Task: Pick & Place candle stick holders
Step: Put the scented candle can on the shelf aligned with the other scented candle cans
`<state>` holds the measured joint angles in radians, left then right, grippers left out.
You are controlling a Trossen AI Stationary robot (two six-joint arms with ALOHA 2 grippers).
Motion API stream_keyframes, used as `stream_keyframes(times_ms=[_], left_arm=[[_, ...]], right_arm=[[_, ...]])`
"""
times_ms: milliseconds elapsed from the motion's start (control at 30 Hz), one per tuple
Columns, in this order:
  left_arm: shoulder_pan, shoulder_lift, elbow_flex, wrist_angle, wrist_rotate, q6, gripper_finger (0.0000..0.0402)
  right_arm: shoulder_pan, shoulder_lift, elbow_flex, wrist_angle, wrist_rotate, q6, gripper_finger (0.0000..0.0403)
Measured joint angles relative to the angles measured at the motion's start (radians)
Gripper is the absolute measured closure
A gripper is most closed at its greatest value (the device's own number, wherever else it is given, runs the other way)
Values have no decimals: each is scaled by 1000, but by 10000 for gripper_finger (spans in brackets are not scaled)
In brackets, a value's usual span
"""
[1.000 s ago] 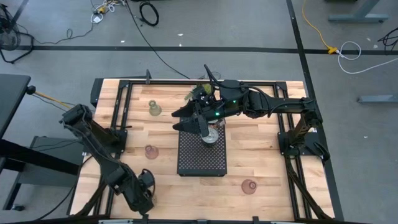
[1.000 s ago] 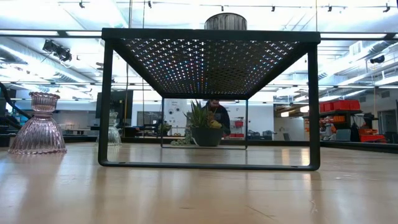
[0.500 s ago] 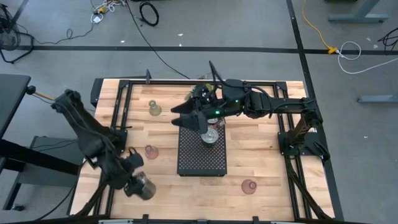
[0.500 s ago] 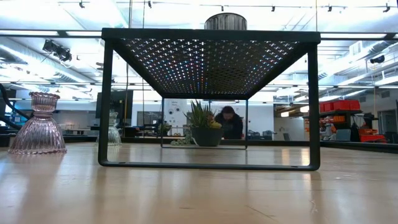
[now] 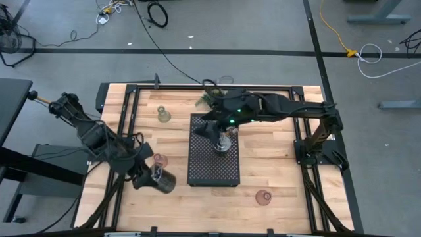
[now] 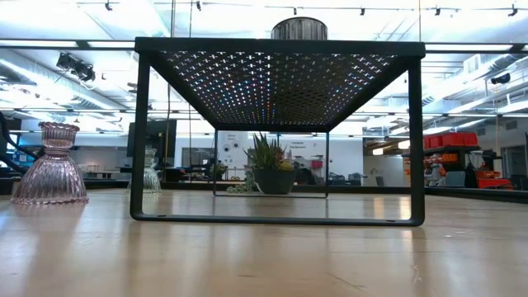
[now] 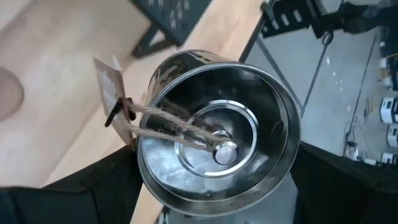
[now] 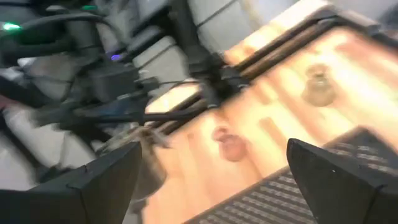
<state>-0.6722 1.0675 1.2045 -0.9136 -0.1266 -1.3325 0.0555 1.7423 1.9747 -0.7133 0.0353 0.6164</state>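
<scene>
left gripper (image 5: 156,178): carries a silver holder (image 7: 217,134), jaws pressed wide on its outer wall, near the left front corner of the black tray (image 5: 214,168)
held holder: lies tilted in the grip, with a string and paper tag (image 7: 113,93) hanging off it; if the hold is shallow it could swing or slip out over the wood
pink glass cup (image 5: 158,160): just left of the tray and near the carrying arm; a low pass could knock it
right gripper (image 5: 209,129): jaws spread and empty, over the tray's far end
silver holder on tray (image 5: 223,144): sits beside the right gripper; a sideways move could tip it
crowding: both arms may meet at the tray
</scene>
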Motion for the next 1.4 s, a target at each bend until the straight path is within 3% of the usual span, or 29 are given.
stream_keyframes(times_ms=[200, 433, 733, 900, 1167, 1400], left_arm=[[122, -1, 0, 87, 28, 146, 41], [270, 39, 2, 181, 93, 244, 41], [407, 208, 34, 285, 241, 316, 41], [445, 349, 235, 250, 226, 406, 41], [464, 638, 680, -183, 156, 515, 41], [462, 823, 914, -221, 170, 532, 42]], right_arm=[[58, -136, 3, 0, 80, -53, 5], [152, -289, 2, -225, 384, -3, 5], [213, -332, 2, -522, 486, 78, 5], [213, -337, 2, -612, 507, 76, 5], [213, -345, 2, -707, 507, 44, 5], [213, -388, 1, -800, 508, 42, 5]])
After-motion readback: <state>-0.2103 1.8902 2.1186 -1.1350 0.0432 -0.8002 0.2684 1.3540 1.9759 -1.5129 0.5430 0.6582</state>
